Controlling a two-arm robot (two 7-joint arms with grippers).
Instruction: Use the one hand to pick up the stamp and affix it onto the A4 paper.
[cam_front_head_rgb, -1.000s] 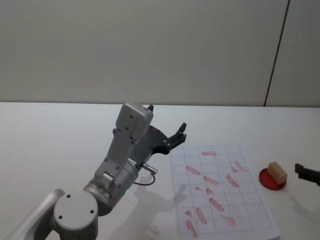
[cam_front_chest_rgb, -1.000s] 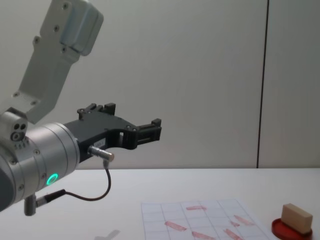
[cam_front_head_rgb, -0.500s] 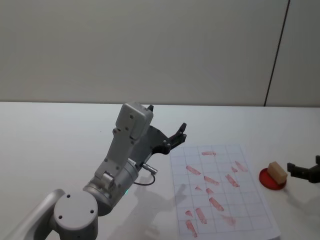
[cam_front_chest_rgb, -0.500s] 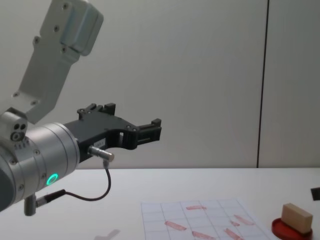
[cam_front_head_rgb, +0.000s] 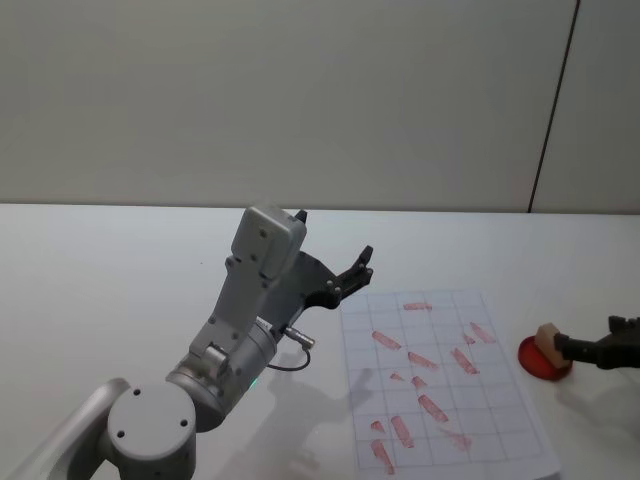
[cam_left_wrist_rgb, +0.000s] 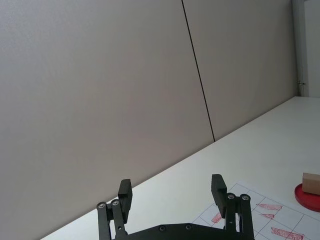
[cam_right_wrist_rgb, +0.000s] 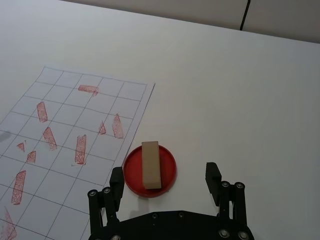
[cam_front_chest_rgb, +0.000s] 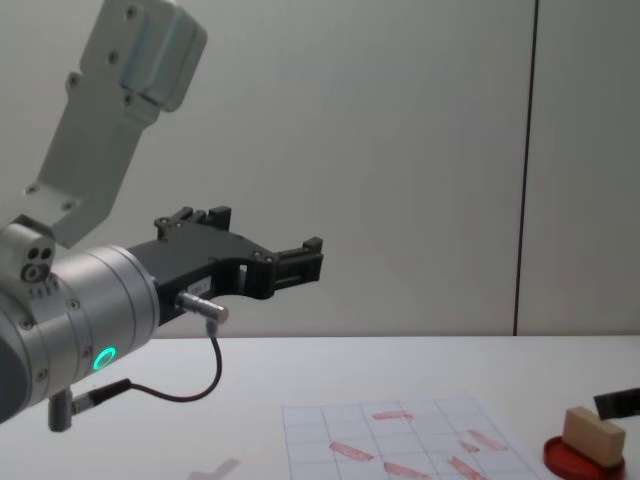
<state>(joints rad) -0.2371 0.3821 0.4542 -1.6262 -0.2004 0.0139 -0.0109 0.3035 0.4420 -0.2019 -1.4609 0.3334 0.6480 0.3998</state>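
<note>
Right fingers (cam_right_wrist_rgb: 212, 177) wide apart near stamp (cam_right_wrist_rgb: 150, 164)

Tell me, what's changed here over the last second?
The right gripper slid in from the right edge toward the stamp on the red ink pad, fingers open, nothing gripped yet. The stamp, pad, paper and raised left gripper stayed put.

Grey panel wall (cam_front_head_rgb: 300, 100), dark seam (cam_front_head_rgb: 553, 105); white table (cam_front_head_rgb: 100, 270).

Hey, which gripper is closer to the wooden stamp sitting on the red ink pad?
Right. The right gripper sits just short of the stamp, fingers open. The left gripper hangs raised in the air, across the A4 paper from it.
</note>
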